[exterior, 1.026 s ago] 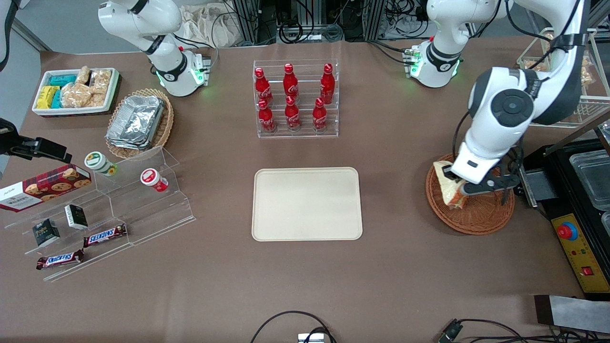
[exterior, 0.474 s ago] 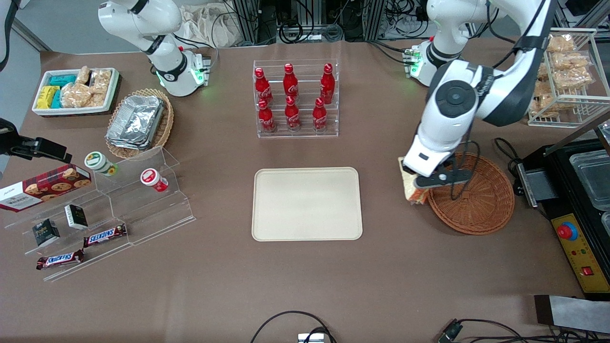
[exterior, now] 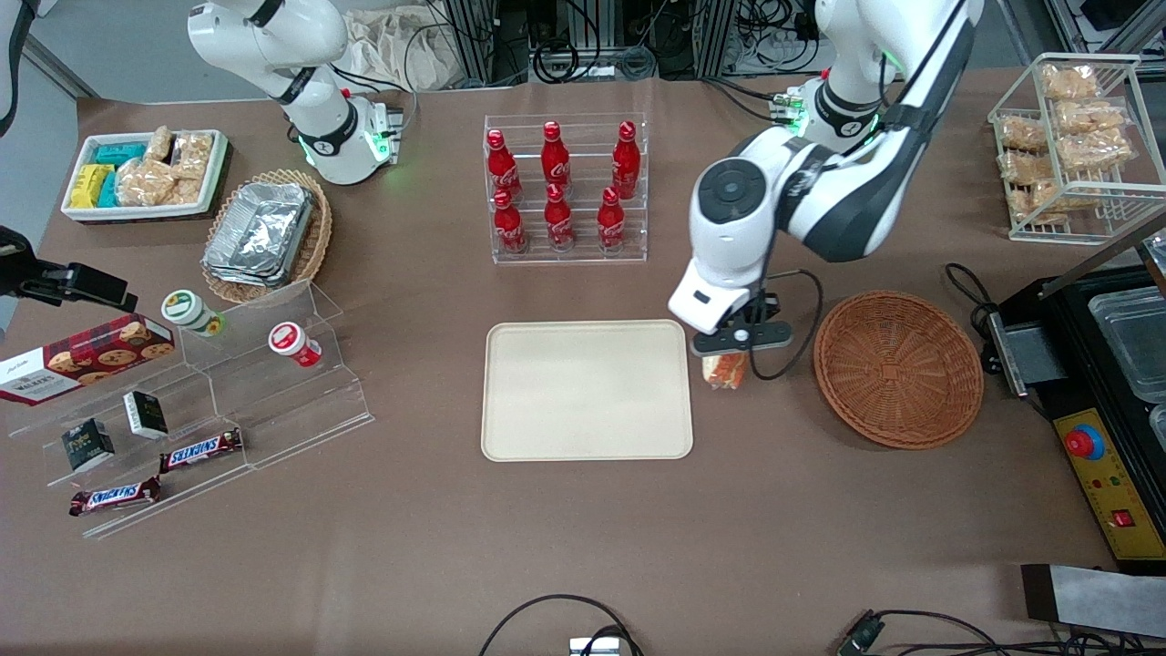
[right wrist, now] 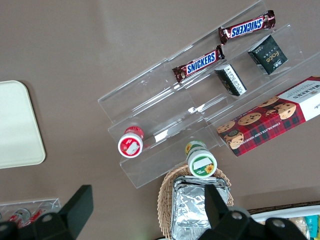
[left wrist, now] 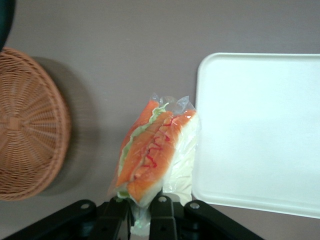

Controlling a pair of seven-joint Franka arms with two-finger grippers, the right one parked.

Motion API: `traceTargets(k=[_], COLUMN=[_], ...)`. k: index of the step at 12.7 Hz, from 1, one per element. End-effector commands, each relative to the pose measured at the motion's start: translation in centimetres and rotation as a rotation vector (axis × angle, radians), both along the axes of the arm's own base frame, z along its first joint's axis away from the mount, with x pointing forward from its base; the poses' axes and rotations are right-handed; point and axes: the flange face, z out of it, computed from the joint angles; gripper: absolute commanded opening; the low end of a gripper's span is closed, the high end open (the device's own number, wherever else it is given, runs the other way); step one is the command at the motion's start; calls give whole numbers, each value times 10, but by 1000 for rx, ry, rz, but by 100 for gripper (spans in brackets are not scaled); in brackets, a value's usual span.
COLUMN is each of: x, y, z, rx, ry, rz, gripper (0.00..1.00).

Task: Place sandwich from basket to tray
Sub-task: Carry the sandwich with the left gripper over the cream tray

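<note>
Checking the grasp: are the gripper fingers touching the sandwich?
Touching. The left wrist view shows the gripper fingers clamped on the sandwich, between basket and tray.

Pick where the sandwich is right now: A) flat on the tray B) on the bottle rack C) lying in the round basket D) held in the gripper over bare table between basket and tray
D: the gripper is shut on the sandwich, which hangs above the table between the empty basket and the bare tray.

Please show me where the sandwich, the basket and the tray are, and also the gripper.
sandwich (left wrist: 150, 157), left wrist view: orange filling edge.
basket (exterior: 897, 369), front view: woven floor.
tray (exterior: 586, 390), front view: bare middle.
gripper (exterior: 740, 341), front view: shut on the sandwich, between tray and basket.
</note>
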Motion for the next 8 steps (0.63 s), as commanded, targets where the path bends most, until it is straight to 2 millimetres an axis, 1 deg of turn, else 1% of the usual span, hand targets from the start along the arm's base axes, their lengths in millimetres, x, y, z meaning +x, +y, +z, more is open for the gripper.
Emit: traceTargets(k=[1,4,5,7,8], x=[10,9,9,7,7], y=[-40,-74,-83,-99,-101], z=[-8,-32,-42,-63,-72], rx=[10,31,32,47,58], ry=[-2,-12,-14,-7,-9], rz=[-15,-79,-74,-102,-95], gripper=[3,5,5,6,6])
